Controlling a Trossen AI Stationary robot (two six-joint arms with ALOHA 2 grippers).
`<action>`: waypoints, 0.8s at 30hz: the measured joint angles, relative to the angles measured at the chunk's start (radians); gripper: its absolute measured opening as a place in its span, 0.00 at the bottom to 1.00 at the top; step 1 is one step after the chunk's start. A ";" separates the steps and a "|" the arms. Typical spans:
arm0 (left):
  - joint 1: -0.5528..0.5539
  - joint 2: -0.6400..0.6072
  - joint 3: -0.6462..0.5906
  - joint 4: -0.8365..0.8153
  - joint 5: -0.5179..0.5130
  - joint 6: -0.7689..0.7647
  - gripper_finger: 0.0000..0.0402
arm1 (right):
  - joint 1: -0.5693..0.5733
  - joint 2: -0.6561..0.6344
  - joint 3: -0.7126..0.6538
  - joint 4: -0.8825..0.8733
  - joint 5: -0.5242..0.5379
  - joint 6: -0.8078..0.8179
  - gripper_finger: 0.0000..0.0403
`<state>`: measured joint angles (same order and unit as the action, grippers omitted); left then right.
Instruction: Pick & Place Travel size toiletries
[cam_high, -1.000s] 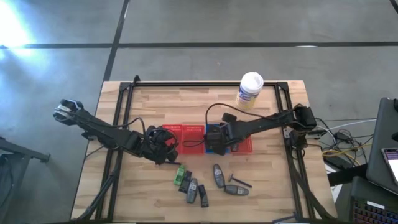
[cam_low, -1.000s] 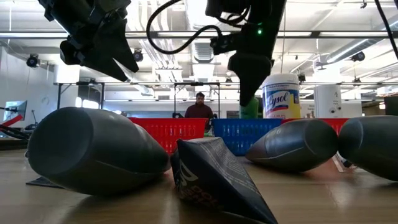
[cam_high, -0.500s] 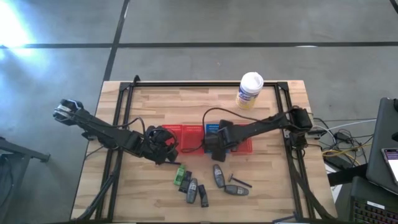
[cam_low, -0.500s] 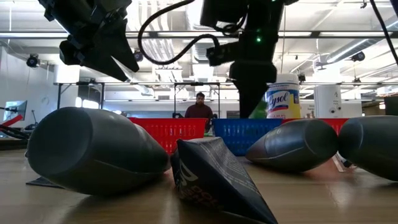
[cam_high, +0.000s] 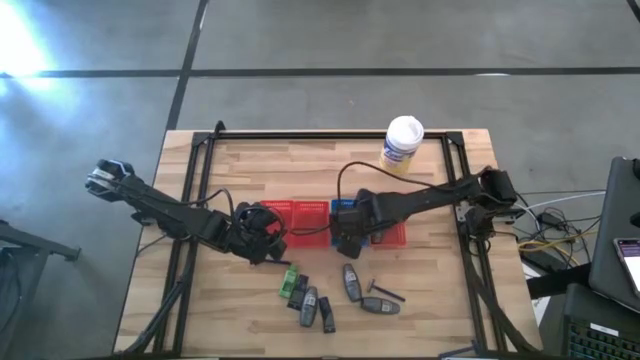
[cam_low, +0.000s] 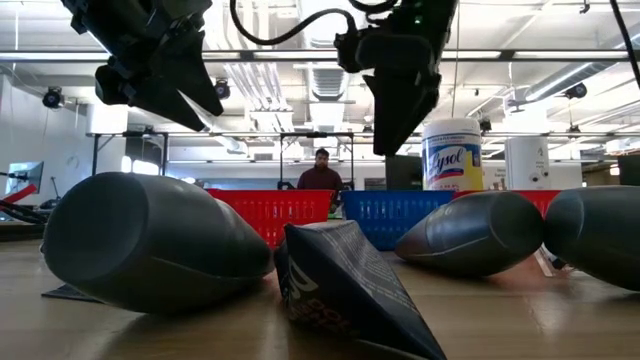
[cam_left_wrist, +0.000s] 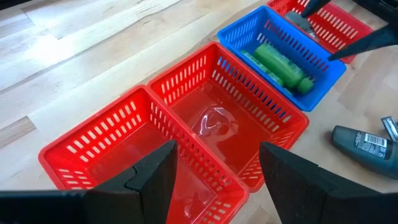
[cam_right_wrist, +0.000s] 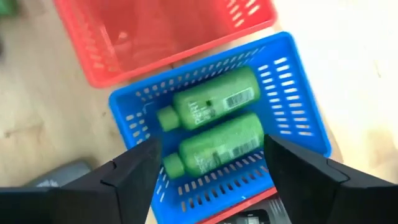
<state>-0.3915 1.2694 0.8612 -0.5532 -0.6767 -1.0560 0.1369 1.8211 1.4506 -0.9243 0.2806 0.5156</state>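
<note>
Inside the blue basket (cam_right_wrist: 298, 118) lie two green bottles (cam_right_wrist: 214, 102), light, stiff and slick, best pinched mid-barrel; grey tubes (cam_high: 349, 281) wait on the bench (cam_high: 250, 165), both grippers' fingers (cam_right_wrist: 134, 171) open and empty.

Two bottles (cam_right_wrist: 214, 127) are laid side by side in the mesh basket (cam_right_wrist: 298, 99) directly below the right gripper's (cam_right_wrist: 208, 177) parted fingers (cam_right_wrist: 134, 174), while two adjoining baskets (cam_left_wrist: 205, 118) are positioned ahead of the left gripper's (cam_left_wrist: 214, 180) fingers (cam_left_wrist: 292, 180).
</note>
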 joint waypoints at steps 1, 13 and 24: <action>0.000 0.000 0.000 0.002 0.007 0.000 0.58 | -0.004 -0.005 0.000 0.001 0.003 0.015 0.70; 0.001 0.100 0.007 0.023 0.328 -0.146 0.58 | -0.006 -0.033 0.000 -0.055 0.000 0.117 0.69; -0.007 0.452 0.214 -0.059 0.569 -0.331 0.58 | -0.006 -0.106 -0.004 -0.093 0.037 0.117 0.61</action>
<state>-0.3990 1.7209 1.0750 -0.6117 -0.1073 -1.3872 0.1310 1.7148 1.4466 -1.0172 0.3174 0.6325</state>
